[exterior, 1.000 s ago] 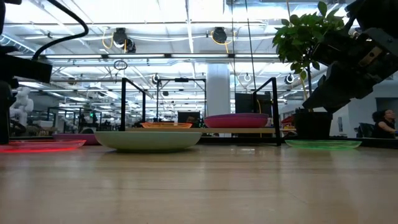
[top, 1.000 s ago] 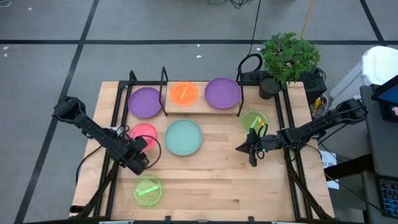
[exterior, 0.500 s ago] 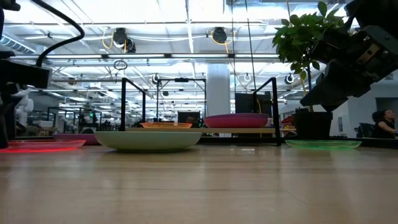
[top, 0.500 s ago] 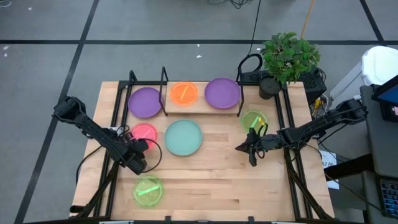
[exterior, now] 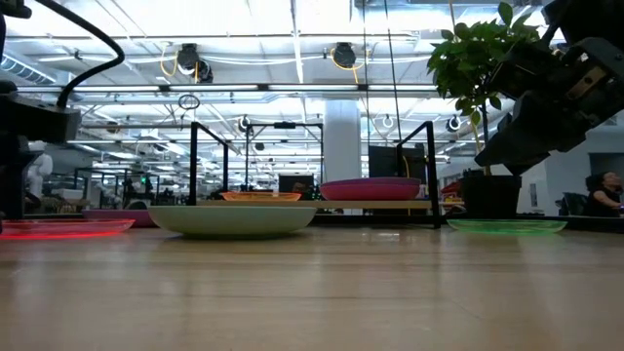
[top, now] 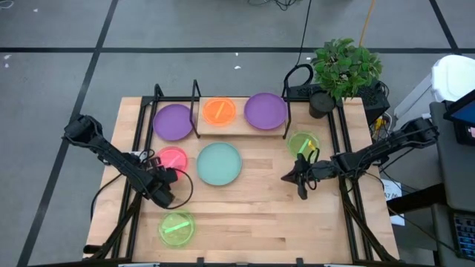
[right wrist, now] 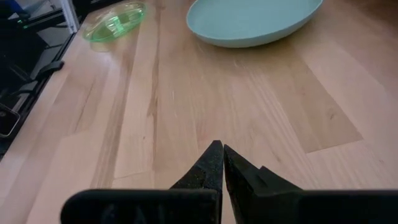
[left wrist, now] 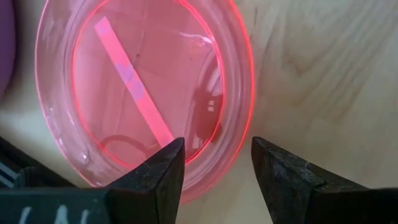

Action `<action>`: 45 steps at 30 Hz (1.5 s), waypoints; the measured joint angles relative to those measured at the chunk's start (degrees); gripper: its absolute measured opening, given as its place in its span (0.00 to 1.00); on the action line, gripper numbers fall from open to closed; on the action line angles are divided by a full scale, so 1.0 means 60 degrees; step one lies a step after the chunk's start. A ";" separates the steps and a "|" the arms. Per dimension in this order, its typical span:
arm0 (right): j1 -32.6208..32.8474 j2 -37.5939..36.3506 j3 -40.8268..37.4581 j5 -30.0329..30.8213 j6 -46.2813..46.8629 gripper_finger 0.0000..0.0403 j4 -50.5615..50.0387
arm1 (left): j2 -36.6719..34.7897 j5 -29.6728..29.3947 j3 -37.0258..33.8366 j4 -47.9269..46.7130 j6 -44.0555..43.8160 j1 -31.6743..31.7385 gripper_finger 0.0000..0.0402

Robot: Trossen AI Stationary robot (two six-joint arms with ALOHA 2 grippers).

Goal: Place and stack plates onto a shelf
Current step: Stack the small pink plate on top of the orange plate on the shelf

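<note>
The red plate point(top: 172, 156) lies flat on the table, left of the teal plate point(top: 220, 163). My left gripper point(top: 168, 176) is open at the red plate's near edge. In the left wrist view point(left wrist: 214, 163), one finger is over the plate's inside and one is outside its rim point(left wrist: 239, 134). My right gripper point(top: 285, 178) is shut and hovers over bare wood right of the teal plate point(right wrist: 255, 18). The shelf point(top: 241, 124) carries the orange plate point(top: 219, 111) and a purple plate point(top: 265, 110). A second purple plate point(top: 174, 121) lies beside the shelf's left end. No magenta plate shows. My left gripper's open fingers point(left wrist: 158, 171) stand on either side of the red plate's rim point(left wrist: 239, 134) at its near edge, coming from above. Whether they touch the plate cannot be told.
One green plate point(top: 303, 143) lies near the table's right edge, behind my right gripper. Another green plate point(top: 177, 228) lies at the near left. A potted plant point(top: 345, 67) stands at the far right corner. Black rails run along both table sides. Bare wood lies near the middle.
My left gripper has come down a little beside the red plate. The plates have stayed where they were.
</note>
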 joint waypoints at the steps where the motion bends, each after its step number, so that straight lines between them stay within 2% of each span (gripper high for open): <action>1: 0.0000 0.0000 0.0000 -0.0035 -0.0038 0.00 0.0000 | 0.0000 -0.0004 0.0000 -0.0066 0.0070 0.0000 0.47; 12: 0.0000 0.0000 0.0000 -0.0038 -0.0488 0.00 -0.0005 | 0.0000 0.0007 0.0000 -0.0127 0.1593 0.0000 0.46; 20: 0.0071 0.0000 0.0000 -0.0040 -0.0576 0.00 -0.0004 | -0.0022 0.0136 -0.0435 0.0480 0.1498 -0.0016 0.31; 27: 0.0120 0.0000 0.0000 -0.0038 -0.0573 0.00 -0.0004 | -0.0018 0.0167 -0.0455 0.0581 0.1555 -0.0011 0.24; 36: 0.0117 0.0000 0.0000 -0.0013 -0.0539 0.00 0.0008 | -0.0009 0.0189 -0.0463 0.0749 0.1572 -0.0012 0.03; 45: 0.0117 0.0000 0.0000 -0.0001 -0.0536 0.00 0.0011 | 0.0020 0.0071 -0.0254 0.0655 0.1522 0.0004 0.01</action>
